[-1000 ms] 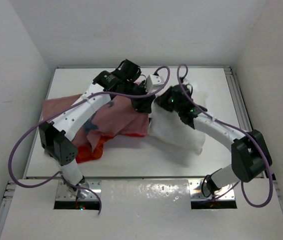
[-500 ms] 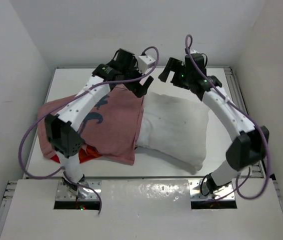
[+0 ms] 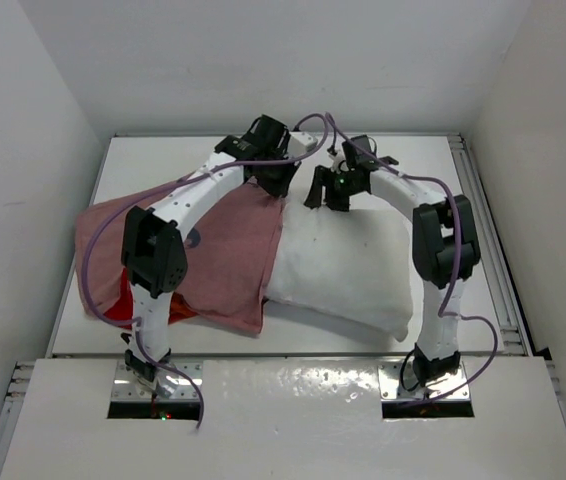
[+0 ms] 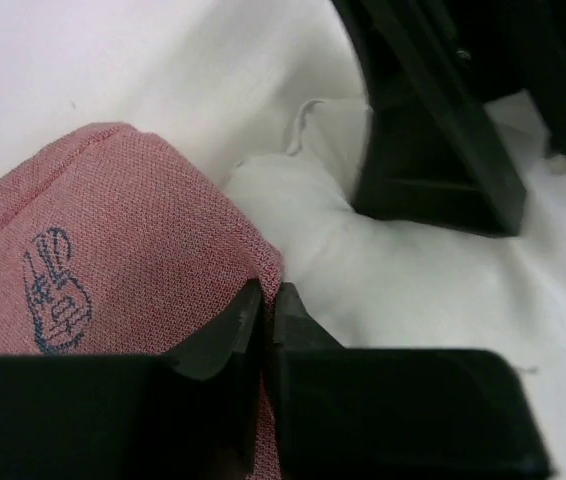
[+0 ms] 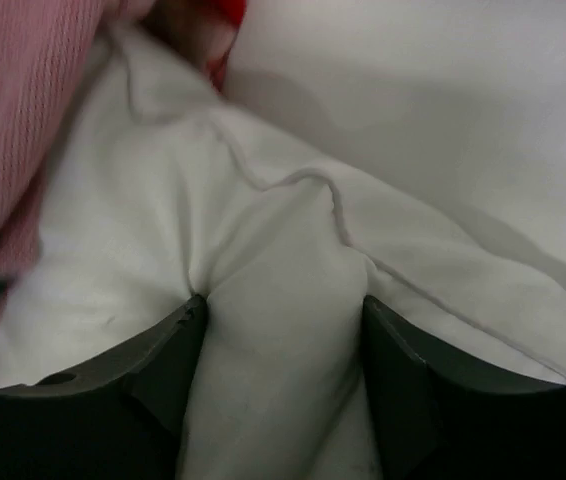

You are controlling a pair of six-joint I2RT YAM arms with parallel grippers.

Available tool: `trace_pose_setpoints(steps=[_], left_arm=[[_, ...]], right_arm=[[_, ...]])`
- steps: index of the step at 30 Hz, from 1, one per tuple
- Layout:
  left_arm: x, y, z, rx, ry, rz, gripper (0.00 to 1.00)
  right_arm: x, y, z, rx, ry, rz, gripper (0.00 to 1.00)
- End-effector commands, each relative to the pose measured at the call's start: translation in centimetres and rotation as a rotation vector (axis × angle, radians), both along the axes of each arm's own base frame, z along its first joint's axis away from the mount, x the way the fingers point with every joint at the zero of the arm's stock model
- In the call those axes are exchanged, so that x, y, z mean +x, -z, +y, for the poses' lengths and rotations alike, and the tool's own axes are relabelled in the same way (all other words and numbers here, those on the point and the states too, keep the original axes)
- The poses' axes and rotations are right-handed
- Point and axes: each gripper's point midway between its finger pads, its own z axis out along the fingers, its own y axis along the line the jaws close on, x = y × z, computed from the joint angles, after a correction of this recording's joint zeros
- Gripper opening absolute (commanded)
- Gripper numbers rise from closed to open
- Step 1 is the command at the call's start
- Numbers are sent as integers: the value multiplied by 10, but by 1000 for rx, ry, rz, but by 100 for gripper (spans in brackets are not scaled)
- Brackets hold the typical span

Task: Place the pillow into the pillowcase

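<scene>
The white pillow (image 3: pixel 348 265) lies at centre right of the table, with its left end under the edge of the pillowcase (image 3: pixel 228 245), which lies pink side up to the left. My left gripper (image 3: pixel 281 186) is at the far end of that edge. In the left wrist view it (image 4: pixel 264 298) is shut on the pillowcase (image 4: pixel 113 230) hem, right beside the pillow (image 4: pixel 413 270). My right gripper (image 3: pixel 321 196) sits just to its right. In the right wrist view it (image 5: pixel 283 312) is closing on a puffy fold of pillow (image 5: pixel 283 340), with the pillowcase (image 5: pixel 13 120) at the left.
The white table (image 3: pixel 413 150) is boxed in by white walls at the back and both sides. The two grippers are very close, and the right one's black fingers (image 4: pixel 433 130) fill the top of the left wrist view. Purple cables loop over both arms.
Both grippers came down from above the far edge to where pillowcase and pillow meet. The left one closed on the pillowcase hem and the right one is closing on the pillow.
</scene>
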Motion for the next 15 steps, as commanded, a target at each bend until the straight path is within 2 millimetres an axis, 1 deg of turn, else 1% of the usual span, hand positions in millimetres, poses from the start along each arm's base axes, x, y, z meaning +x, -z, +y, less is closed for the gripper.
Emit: trace_pose_setpoints(steps=[1, 2, 3, 4, 5, 6, 7, 8, 9, 10, 11, 12, 13, 14, 15], left_arm=[[-17, 4, 0, 0, 48, 59, 0], [-18, 4, 3, 3, 52, 79, 0], [-16, -3, 4, -15, 54, 80, 0], [-13, -11, 4, -31, 52, 68, 0], [-4, -31, 2, -50, 38, 13, 0], [1, -46, 1, -65, 29, -33, 0], [5, -60, -1, -77, 29, -79, 0], [8, -93, -5, -115, 42, -175, 0], [4, -111, -12, -138, 66, -227, 0], [0, -142, -16, -181, 91, -310, 0], [-7, -157, -21, -198, 128, -351, 0], [-19, -168, -32, -222, 175, -371, 0], [-25, -181, -37, -241, 204, -392, 0], [-36, -176, -40, -230, 250, -350, 0], [-49, -185, -50, -264, 310, -340, 0]], right_arm=[[-59, -23, 32, 151, -194, 29, 57], [-62, -27, 32, 176, -190, 29, 28], [-61, -37, 35, 211, -195, -1, 13], [-68, -47, 34, 231, -173, -5, 0], [-69, -57, 36, 252, -162, -19, 0], [-63, -74, 44, 294, -168, -92, 0], [-70, -79, 48, 320, -169, -109, 0], [-80, -112, 60, 365, -186, -179, 0], [-85, -127, 67, 381, -199, -237, 0], [-80, -137, 71, 390, -174, -326, 0], [-88, -149, 78, 406, -175, -365, 0], [-85, -188, 81, 466, -166, -513, 0], [-86, -187, 79, 479, -132, -533, 0], [-89, -198, 81, 523, -108, -533, 0], [-89, -215, 81, 562, -106, -586, 0]])
